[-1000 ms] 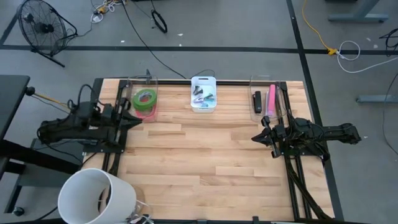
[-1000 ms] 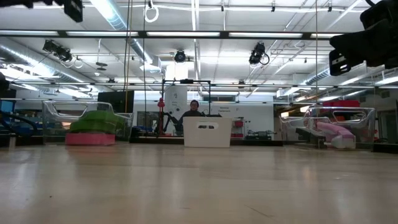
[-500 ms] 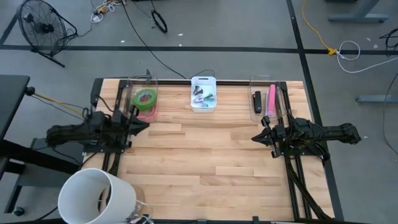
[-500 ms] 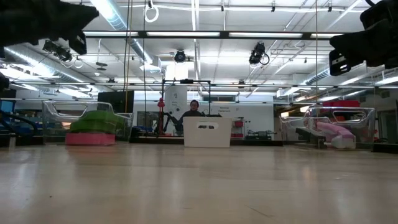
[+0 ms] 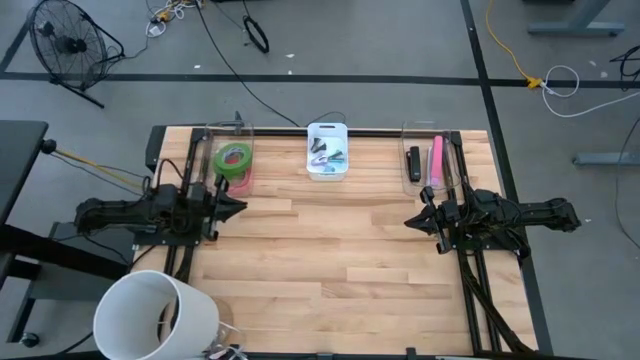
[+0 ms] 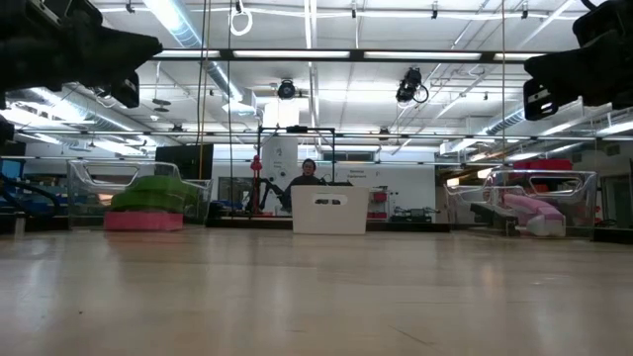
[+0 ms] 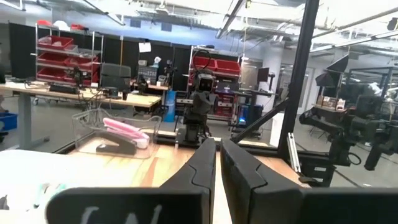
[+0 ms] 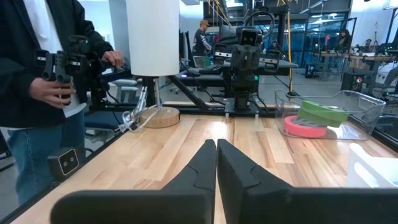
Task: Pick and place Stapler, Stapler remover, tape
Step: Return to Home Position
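Since tape (image 5: 234, 159) and stapler (image 5: 414, 163) lie binned at twelve o'clock, my left end effector (image 5: 238, 208) at nine and right end effector (image 5: 409, 221) at three hover pressed together.

Tape (image 5: 233, 158): green rings stacked flat on a red-pink one, in the left clear bin (image 5: 230, 127).
Staple removers (image 5: 328, 153): lying in the white bin (image 5: 327, 126).
Staplers: black stapler (image 5: 414, 163) and pink stapler (image 5: 436, 162), side by side in the right clear bin (image 5: 420, 126).

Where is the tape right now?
In the high view, the tape sits stacked in the left transparent bin at the table's far edge, left of the white bin and just beyond the left gripper.
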